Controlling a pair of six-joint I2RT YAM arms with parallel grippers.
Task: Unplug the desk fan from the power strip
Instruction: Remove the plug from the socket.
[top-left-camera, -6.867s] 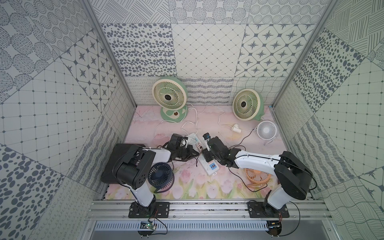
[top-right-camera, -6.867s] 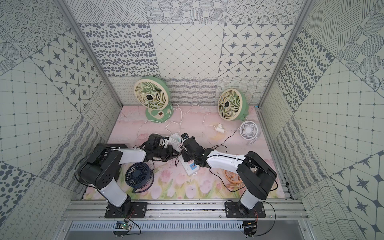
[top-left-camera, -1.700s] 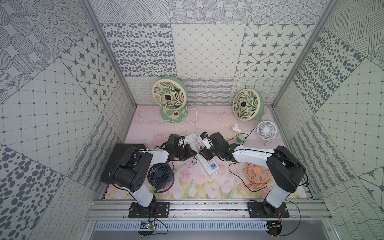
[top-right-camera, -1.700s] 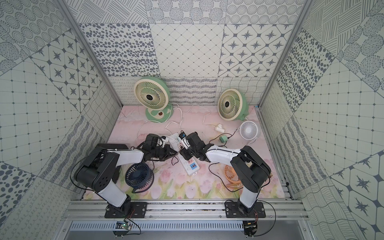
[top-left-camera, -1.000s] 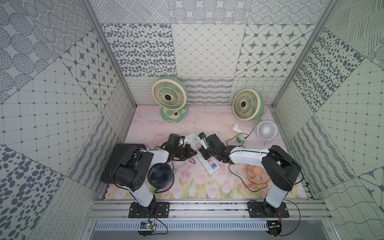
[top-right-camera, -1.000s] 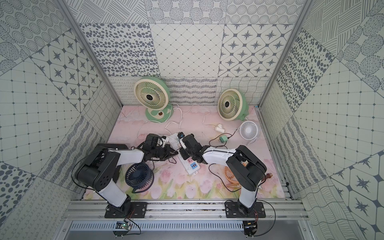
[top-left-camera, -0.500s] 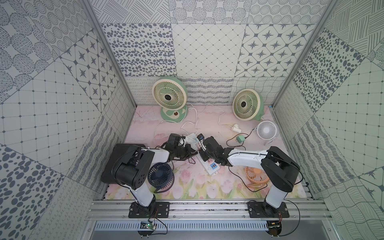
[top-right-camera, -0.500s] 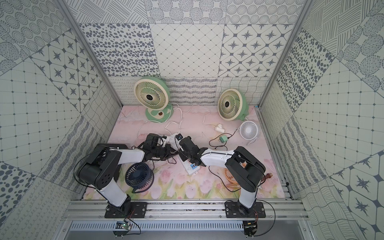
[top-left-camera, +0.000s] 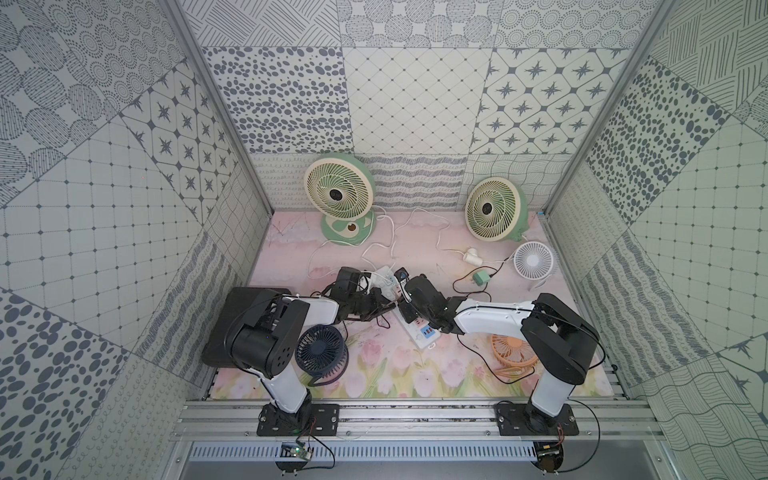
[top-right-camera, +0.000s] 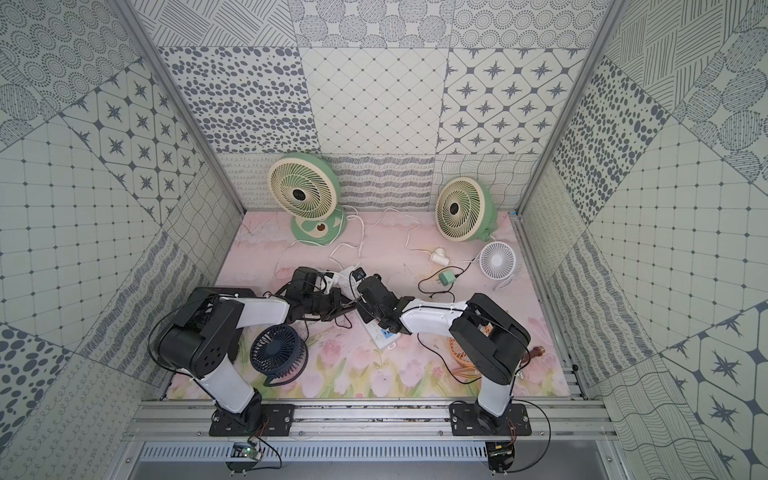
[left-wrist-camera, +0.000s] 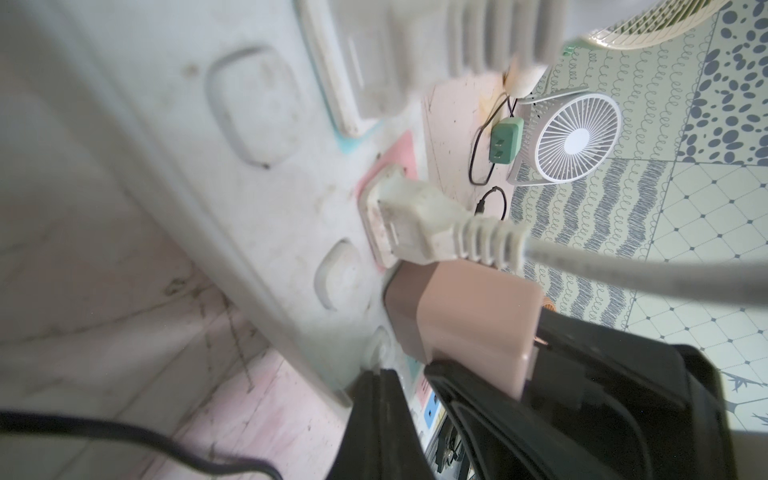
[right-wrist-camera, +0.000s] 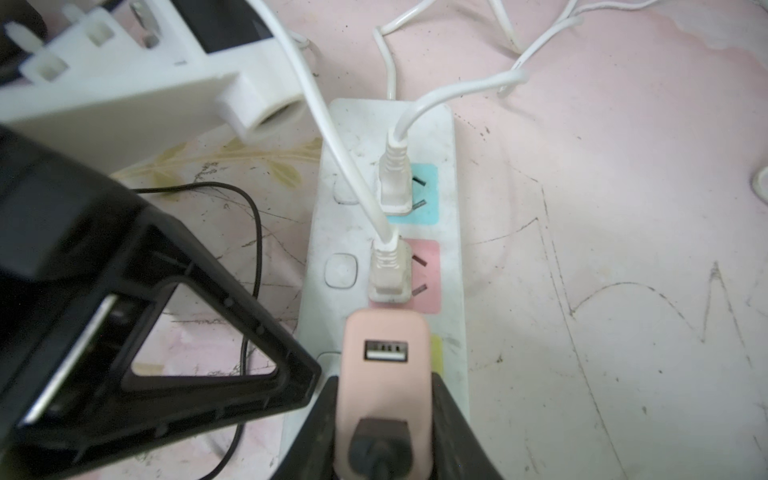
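In a top view the long white plastic power strip (top-left-camera: 424, 336) lies flat under the right gripper (top-left-camera: 409, 313), with the closed left gripper (top-left-camera: 386, 306) just beside it. Left wrist view: a pink boxy USB adapter (left-wrist-camera: 469, 316) sits plugged in the strip. Right wrist view: the right gripper clamps this adapter (jaws partly apart).

White arm links (top-left-camera: 490, 322), black joints (top-left-camera: 266, 345) (thin black cables)

Soft, even light fills both top views, with faint shadows and straight lines bowing toward the edges. Ahead of the right gripper (right-wrist-camera: 382, 380) the power strip (right-wrist-camera: 451, 232) is sharp; the pink adapter (right-wrist-camera: 386, 392) it clamps is fairly sharp too.
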